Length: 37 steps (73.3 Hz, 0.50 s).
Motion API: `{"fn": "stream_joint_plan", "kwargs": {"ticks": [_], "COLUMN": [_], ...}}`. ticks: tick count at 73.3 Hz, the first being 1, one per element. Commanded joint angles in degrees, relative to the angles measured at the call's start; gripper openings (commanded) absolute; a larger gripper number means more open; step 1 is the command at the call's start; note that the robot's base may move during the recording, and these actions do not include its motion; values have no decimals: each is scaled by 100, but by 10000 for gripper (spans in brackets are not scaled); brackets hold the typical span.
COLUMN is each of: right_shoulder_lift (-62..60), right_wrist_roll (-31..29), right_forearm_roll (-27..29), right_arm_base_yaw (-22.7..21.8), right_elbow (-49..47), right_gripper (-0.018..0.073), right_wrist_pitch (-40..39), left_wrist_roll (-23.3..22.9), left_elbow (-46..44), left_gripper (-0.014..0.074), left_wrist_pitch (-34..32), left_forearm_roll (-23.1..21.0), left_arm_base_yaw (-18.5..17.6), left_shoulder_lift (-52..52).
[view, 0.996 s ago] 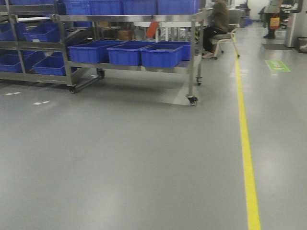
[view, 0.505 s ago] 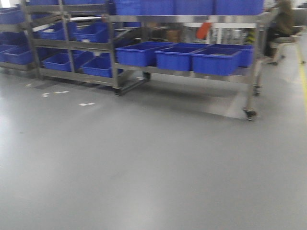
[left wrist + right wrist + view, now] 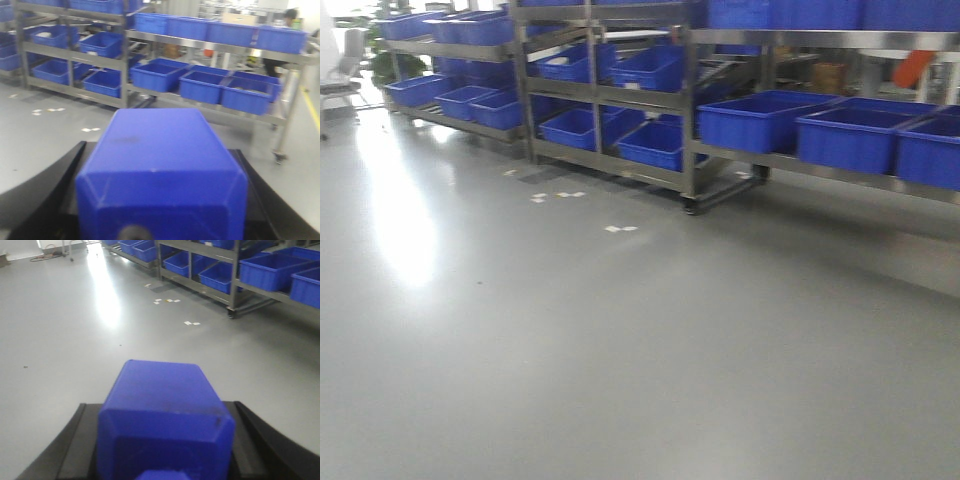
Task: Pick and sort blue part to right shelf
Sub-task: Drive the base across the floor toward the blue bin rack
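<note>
Floor: grey polished factory floor [image 3: 620, 350], glare and white tape marks [image 3: 620, 229]; no worktop shows.
Left gripper: the left gripper [image 3: 161, 147] shows as black arms flanking a blue block [image 3: 160, 185], probably the blue part, tucked close for travel. I cannot tell if it is clamped or merely cradled.
Right gripper: the right gripper [image 3: 160, 405] frames a second blue block [image 3: 160, 382]; its grip is equally unreadable.
Right shelf: the right shelf [image 3: 800, 167], a steel rack with deep blue bins [image 3: 760, 122], stands well apart ahead and is cut off at the frame edge.
Hidden: fingertips, block undersides and bin contents; blur softens everything.
</note>
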Motion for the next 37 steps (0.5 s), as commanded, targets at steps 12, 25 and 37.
{"fn": "stream_joint_plan", "kwargs": {"ticks": [12, 25, 37], "right_shoulder_lift": [73, 73, 73], "right_wrist_roll": [-39, -39, -39], "right_forearm_roll": [-89, -89, -89], "right_arm_base_yaw": [2, 2, 2], "right_elbow": [-134, -134, -134], "right_gripper": [204, 204, 204], "right_wrist_pitch": [-564, -565, -560], "left_wrist_roll": [11, 11, 11], "left_elbow": [-174, -174, -174], "left_gripper": [321, 321, 321], "left_wrist_pitch": [-544, -544, -544], "left_forearm_roll": [-11, -11, -11], "left_arm_base_yaw": [-17, -17, -17], "left_shoulder_lift": [41, 41, 41]}}
